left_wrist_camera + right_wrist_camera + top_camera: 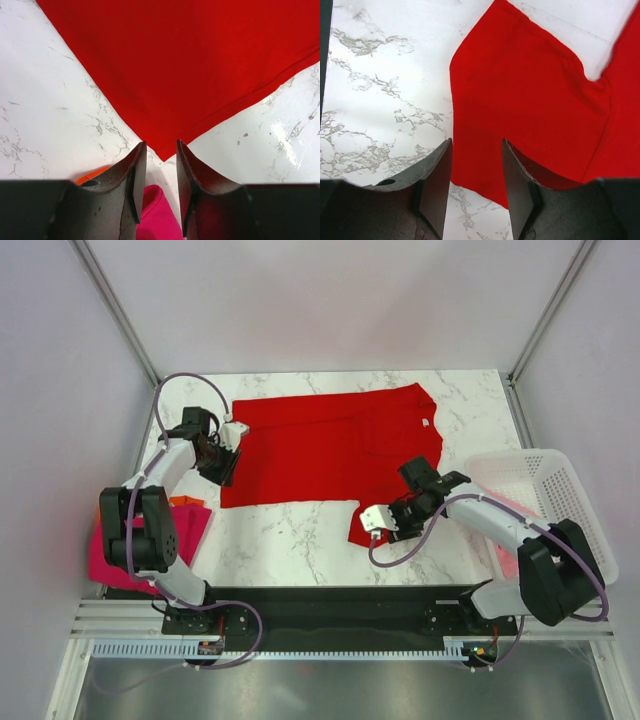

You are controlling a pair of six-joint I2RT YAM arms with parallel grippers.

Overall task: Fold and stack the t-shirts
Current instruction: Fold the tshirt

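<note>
At lower left we see a magenta t-shirt [192,532], with an orange t-shirt [183,502] perhaps beneath it. Our left gripper [160,146] and right gripper [476,142] both gape, empty, at the corner and sleeve of the red t-shirt [330,445], which lies spread at mid-table.

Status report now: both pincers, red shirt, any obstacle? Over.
Left pincer open at hem corner of red t-shirt. Right pincer open over its sleeve. Shirt spread out, not gripped. Nothing blocking.

It is a robot lab cell. Plain white walls [330,300], metal frame posts [113,308] and a marble-print worktop [290,540] enclose it. Robot arms [500,525] sit on a black base plate [330,605].
</note>
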